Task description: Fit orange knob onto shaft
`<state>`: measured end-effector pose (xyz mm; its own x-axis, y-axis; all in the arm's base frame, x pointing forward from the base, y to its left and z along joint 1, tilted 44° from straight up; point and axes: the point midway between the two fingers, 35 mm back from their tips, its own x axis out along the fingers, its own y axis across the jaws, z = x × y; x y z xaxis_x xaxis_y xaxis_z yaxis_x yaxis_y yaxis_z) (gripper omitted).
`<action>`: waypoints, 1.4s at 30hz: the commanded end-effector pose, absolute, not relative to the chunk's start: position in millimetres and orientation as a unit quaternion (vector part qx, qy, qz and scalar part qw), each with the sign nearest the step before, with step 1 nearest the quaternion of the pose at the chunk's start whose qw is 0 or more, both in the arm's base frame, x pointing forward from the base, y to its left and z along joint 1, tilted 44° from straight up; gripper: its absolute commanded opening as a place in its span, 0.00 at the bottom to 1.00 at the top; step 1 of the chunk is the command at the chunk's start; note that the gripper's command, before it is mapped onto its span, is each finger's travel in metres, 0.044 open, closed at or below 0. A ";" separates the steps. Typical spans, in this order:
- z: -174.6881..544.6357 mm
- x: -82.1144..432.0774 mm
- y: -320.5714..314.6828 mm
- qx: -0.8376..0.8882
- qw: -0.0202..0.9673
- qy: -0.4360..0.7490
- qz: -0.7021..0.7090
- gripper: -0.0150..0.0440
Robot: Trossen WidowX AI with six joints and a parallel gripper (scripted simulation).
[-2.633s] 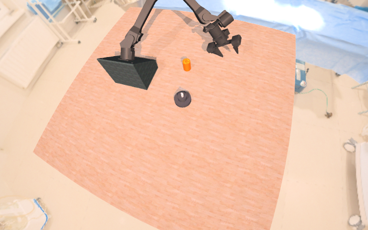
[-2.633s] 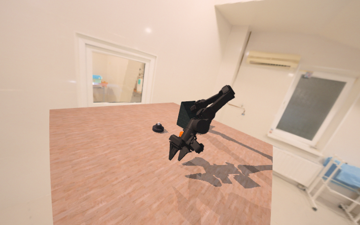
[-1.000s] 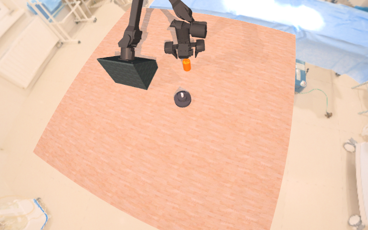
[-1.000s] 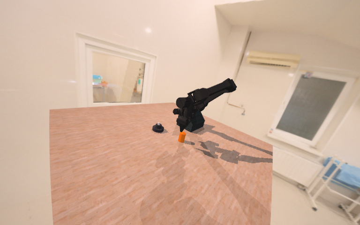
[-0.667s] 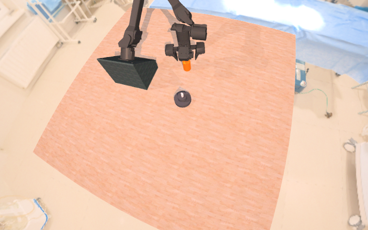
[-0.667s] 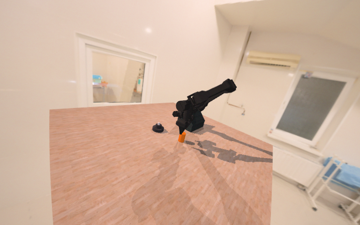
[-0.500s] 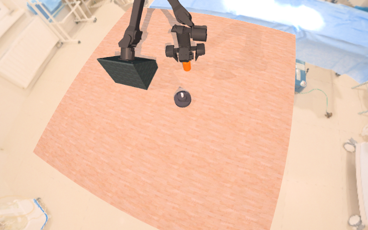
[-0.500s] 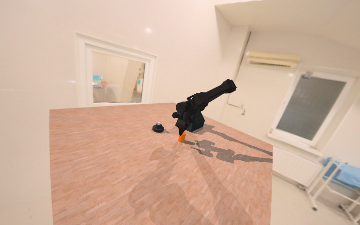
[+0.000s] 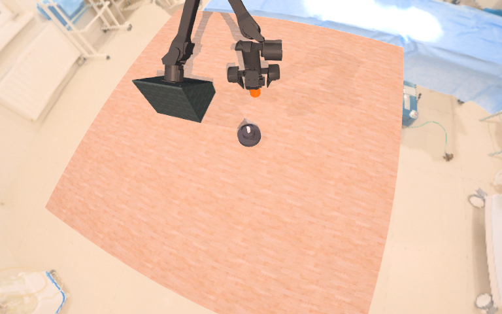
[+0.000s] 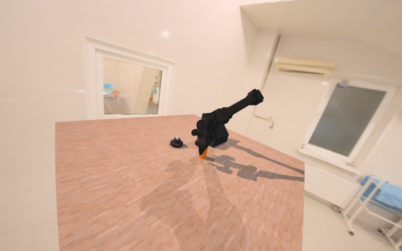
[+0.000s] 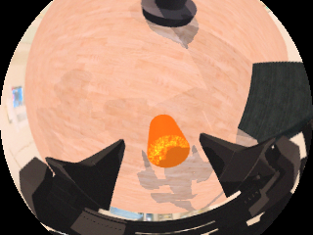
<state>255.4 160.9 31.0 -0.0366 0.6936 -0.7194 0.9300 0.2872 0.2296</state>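
Note:
The orange knob (image 9: 255, 93) (image 10: 203, 155) (image 11: 161, 126) stands upright on the table. Its hole underneath is hidden. My gripper (image 9: 253, 86) (image 10: 201, 153) (image 11: 162, 140) is open and points down over the knob. In the wrist view one finger is on each side of the knob, with a gap on both sides. The dark round pedestal (image 9: 249, 142) (image 10: 176, 145) (image 11: 168, 21) stands a short way from the knob. Its silver shaft (image 9: 248, 129) (image 10: 177, 138) points up with nothing on it; the shaft is outside the wrist view. I cannot make out its flat side.
A dark green slanted block (image 9: 170, 99) (image 10: 221, 136) (image 11: 279, 98) stands under the arm's base, to the left of the knob in the top view. The wooden table top (image 9: 240, 222) (image 10: 118, 177) ends at straight edges. Shadows of the arm fall around the knob.

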 end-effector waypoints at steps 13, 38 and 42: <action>11.8 250.9 178.7 0.577 0.383 0.704 -0.156 1.00; 18.1 254.9 170.9 0.576 0.385 0.703 -0.158 0.26; 33.4 260.4 153.6 0.575 0.388 0.702 -0.160 0.25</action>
